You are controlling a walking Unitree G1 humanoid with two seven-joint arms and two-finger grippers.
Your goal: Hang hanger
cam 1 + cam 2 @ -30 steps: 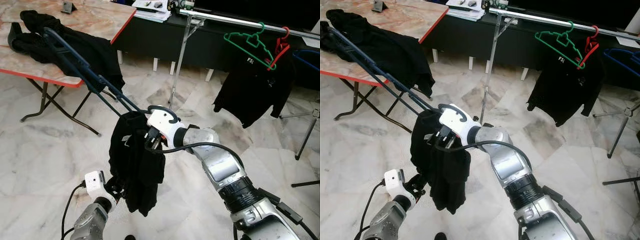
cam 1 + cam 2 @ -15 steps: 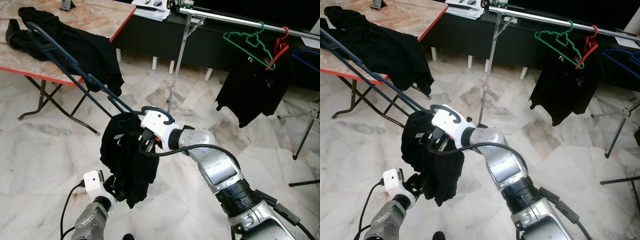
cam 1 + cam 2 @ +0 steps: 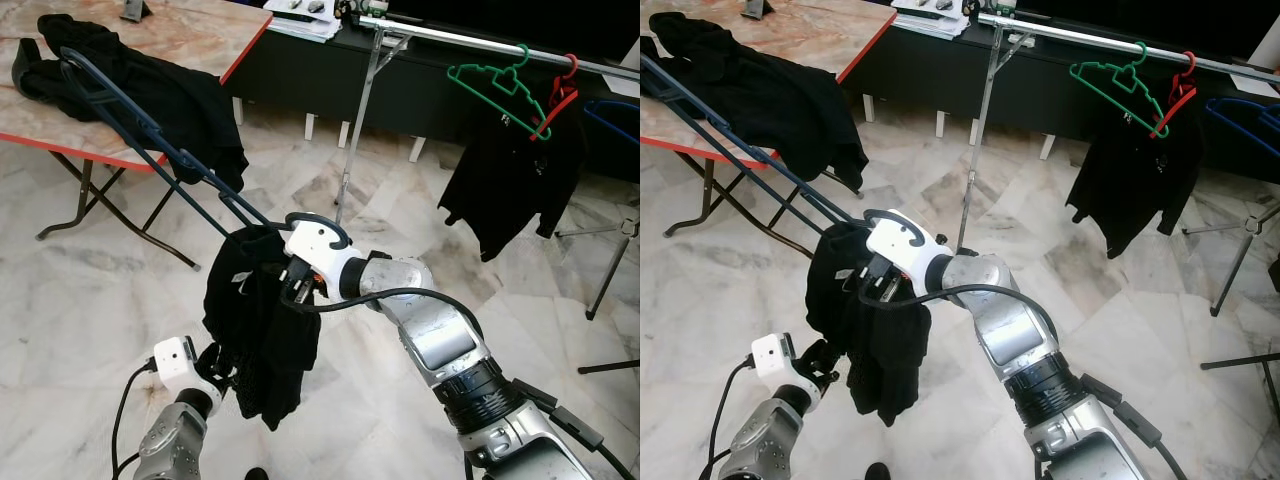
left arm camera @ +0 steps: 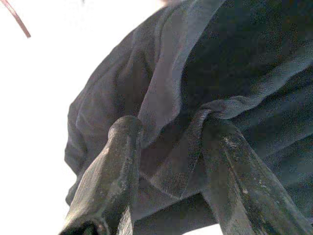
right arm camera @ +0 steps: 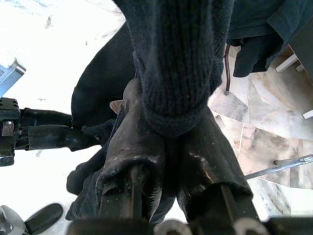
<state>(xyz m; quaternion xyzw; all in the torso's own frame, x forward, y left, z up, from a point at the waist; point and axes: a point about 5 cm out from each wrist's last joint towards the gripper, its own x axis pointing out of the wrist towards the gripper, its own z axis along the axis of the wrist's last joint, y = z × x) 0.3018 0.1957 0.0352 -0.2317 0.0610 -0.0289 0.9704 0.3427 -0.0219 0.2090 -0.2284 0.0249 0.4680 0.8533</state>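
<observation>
Status: early-to-mid stage, hanging not done.

The right gripper (image 3: 292, 283) sits at about the centre of the head view, held out over the floor (image 3: 90, 300). Its two black fingers (image 5: 132, 147) are pressed together on the ribbed collar of a black garment (image 3: 258, 335), which hangs limp below it. Whether a hanger is inside the collar cannot be told; the fabric hides it.

The left gripper (image 4: 166, 161) is at about 7 o'clock from the right one, low in the view. Its fingers stand apart, with a fold of the garment's lower hem bunched between them; I cannot tell whether they pinch it or only touch it.

The goal, a metal rail (image 3: 470, 38) on a stand, runs across the 1 o'clock part of the view, well apart from the garment. It already carries a green hanger (image 3: 497, 84), a red hanger (image 3: 560, 95) and another black shirt (image 3: 505, 175).

At 10 to 11 o'clock a counter (image 3: 150, 60) with an orange edge holds more black clothes (image 3: 150, 85); a dark blue hanger sticks out in front of it from the right gripper.

Done, as judged: garment lifted and held at the collar. Left: carry it toward 1 o'clock, raise it to the rail, hook it on, release.
</observation>
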